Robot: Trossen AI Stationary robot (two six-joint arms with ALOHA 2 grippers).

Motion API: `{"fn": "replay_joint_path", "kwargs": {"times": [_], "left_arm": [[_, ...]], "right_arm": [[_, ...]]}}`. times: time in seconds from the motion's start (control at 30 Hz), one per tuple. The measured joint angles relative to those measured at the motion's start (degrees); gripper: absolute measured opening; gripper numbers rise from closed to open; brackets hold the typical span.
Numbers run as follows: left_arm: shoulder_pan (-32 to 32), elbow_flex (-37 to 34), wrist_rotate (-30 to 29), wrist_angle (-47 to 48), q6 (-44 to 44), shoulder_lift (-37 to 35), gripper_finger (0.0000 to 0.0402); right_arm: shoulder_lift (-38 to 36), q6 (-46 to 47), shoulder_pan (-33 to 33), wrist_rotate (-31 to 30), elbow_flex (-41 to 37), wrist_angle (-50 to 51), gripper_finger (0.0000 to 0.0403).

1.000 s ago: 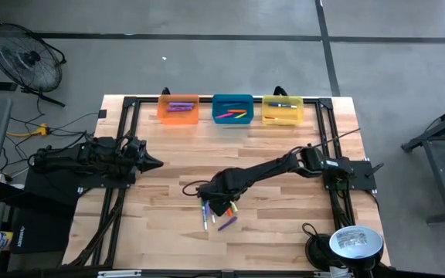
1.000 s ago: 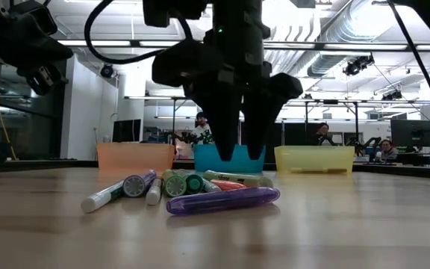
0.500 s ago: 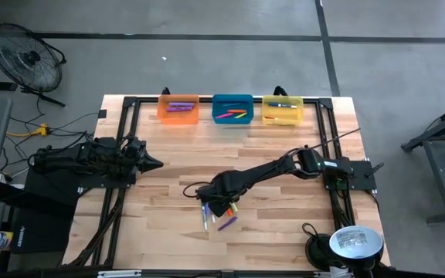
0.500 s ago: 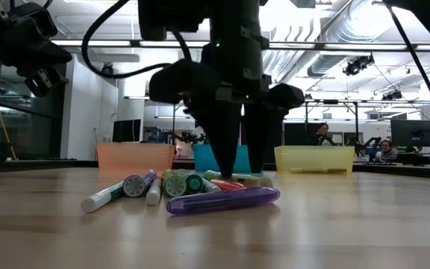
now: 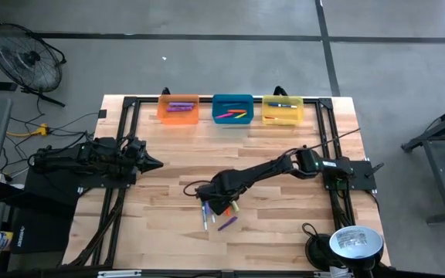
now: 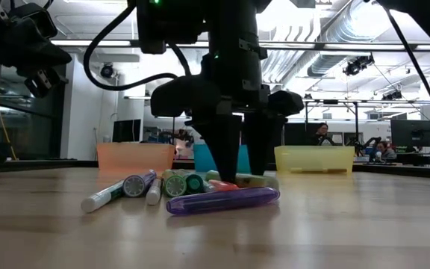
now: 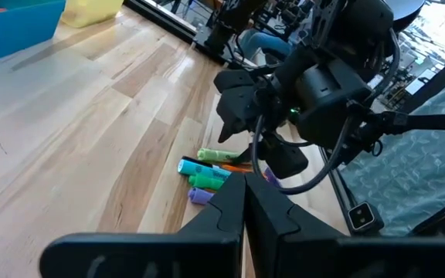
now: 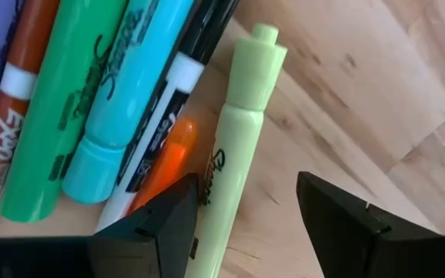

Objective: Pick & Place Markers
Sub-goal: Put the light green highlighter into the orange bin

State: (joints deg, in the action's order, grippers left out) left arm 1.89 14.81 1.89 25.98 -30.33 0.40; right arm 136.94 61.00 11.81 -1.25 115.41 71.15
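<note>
Right gripper (image 6: 236,173) down over the heap of markers (image 5: 216,212) near the middle of the table (image 5: 168,154), toward its front edge; fingers spread apart, tips close to the wood and standing either side of a pale yellow-green marker (image 8: 234,147), nothing clamped between them. In the right wrist view, that pale marker lying flat between the two dark fingers (image 8: 149,224), with an orange marker (image 8: 164,158) just beside it, then a black-and-white one (image 8: 172,100), a light blue one (image 8: 118,100), a green one (image 8: 60,100), a red-brown and white one (image 8: 10,93) and a purple edge, all packed side by side on the boards. From the low view, a purple marker (image 6: 222,200) lying crosswise at the front of the heap, a white-bodied one (image 6: 103,198) angled off to one side, green caps facing the camera. Left gripper (image 5: 149,163) parked well apart at the table's left side, fingers pressed together, holding nothing. Along the far edge, an orange bin (image 5: 178,116), a blue bin (image 5: 232,117) and a yellow bin (image 5: 282,117) in a row, each already with a few markers inside. Beyond the table in the low view, people seated at desks, too small to describe
</note>
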Motion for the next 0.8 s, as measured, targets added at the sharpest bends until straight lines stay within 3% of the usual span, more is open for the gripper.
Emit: {"fn": "replay_joint_path", "kwargs": {"times": [0.47, 0.67, 0.8], "left_arm": [[0.00, 0.00, 0.00, -0.02, 0.00, 0.00, 0.0001], [0.02, 0.00, 0.00, -0.02, 0.00, 0.00, 0.0001], [0.01, 0.00, 0.02, 0.02, 0.00, 0.00, 0.0001]], "right_arm": [[0.00, -0.45, 0.38, 2.05, -0.17, -1.94, 0.0208], [-0.73, 1.59, 1.73, 5.73, -6.38, -8.10, 0.0208], [-1.24, 4.61, 2.85, 5.13, -9.99, -11.93, 0.0208]]}}
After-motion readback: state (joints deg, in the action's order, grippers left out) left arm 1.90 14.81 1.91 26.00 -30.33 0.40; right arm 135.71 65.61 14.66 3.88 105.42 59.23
